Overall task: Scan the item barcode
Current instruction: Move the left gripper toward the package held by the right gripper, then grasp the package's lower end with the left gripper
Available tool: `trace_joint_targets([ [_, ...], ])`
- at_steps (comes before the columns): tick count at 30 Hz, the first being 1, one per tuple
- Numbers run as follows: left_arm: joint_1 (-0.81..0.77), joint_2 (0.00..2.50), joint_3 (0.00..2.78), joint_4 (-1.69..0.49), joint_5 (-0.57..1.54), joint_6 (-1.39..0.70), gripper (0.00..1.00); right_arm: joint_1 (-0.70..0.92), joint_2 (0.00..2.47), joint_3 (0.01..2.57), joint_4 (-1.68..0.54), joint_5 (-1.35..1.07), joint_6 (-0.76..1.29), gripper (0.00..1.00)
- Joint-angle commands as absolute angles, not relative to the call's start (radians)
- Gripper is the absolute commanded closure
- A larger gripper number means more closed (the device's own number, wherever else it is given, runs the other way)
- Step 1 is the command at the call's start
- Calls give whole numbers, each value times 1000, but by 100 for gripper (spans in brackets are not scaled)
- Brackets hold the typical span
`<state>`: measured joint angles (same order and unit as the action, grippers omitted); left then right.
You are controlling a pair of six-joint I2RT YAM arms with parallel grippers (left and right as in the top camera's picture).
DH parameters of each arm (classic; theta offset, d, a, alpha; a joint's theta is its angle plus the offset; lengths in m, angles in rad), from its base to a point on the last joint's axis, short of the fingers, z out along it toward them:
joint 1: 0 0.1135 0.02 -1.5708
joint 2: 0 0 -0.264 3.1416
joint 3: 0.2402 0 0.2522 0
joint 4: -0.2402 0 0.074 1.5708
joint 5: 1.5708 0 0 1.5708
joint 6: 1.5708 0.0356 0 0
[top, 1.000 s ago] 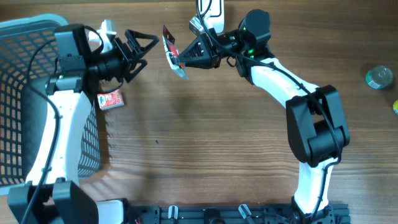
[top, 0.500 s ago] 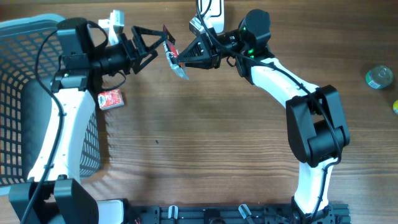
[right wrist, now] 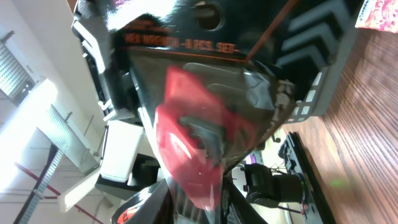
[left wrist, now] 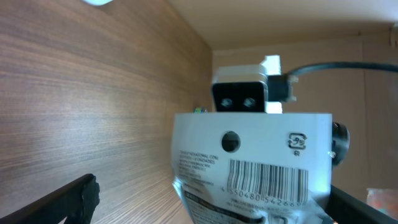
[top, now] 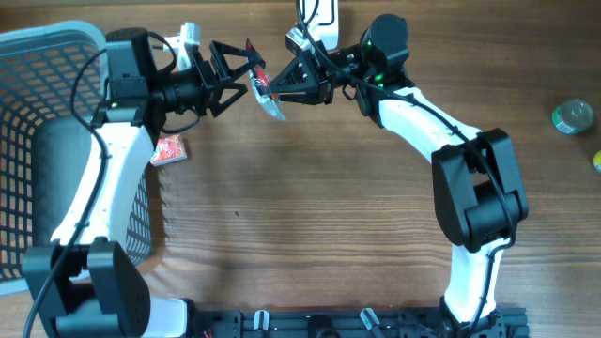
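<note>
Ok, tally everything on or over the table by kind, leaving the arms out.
Basket: 1
Packets: 2, the held pack and the red packet
White device: 1
Round container: 1
Thing cut off at the edge: 1
Total: 6

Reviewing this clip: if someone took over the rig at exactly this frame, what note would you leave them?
The right gripper is shut on the packaged item, holding it above the table near the far edge.
The left gripper is wide open, jaws on either side of the item; contact cannot be told.
The barcode is on the item's white back, facing the left wrist camera and clearly in view.
A red packet lies on the table beside the basket.
Done: item lifted and presented.
Left: confirm the scan. The next move is probably closing the left gripper for a handover.
</note>
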<state>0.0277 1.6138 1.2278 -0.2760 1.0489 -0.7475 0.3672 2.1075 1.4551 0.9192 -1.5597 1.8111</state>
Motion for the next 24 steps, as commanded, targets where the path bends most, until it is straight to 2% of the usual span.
trace_joint_targets([
  [1, 10, 1633, 1230, -271, 1058, -797, 4, 360, 2104, 1466, 923, -1606, 1818, 77],
  [5, -12, 1633, 1230, -239, 1058, -835, 19, 360, 2104, 1466, 922, -1606, 1818, 77],
  [8, -21, 1633, 1230, -211, 1054, -884, 23, 360, 2104, 1466, 923, -1606, 1818, 77],
  [13, -22, 1633, 1230, -205, 1055, -904, 34, 360, 2104, 1466, 922, -1606, 1818, 77],
  [17, -22, 1633, 1230, -205, 1055, -926, 50, 360, 2104, 1466, 922, -1606, 1819, 77],
  [21, -22, 1633, 1230, -205, 1058, -936, 55, 360, 2104, 1466, 922, -1606, 1819, 77],
  [24, -22, 1633, 1230, -205, 1058, -936, 62, 360, 2104, 1466, 922, -1606, 1822, 77],
])
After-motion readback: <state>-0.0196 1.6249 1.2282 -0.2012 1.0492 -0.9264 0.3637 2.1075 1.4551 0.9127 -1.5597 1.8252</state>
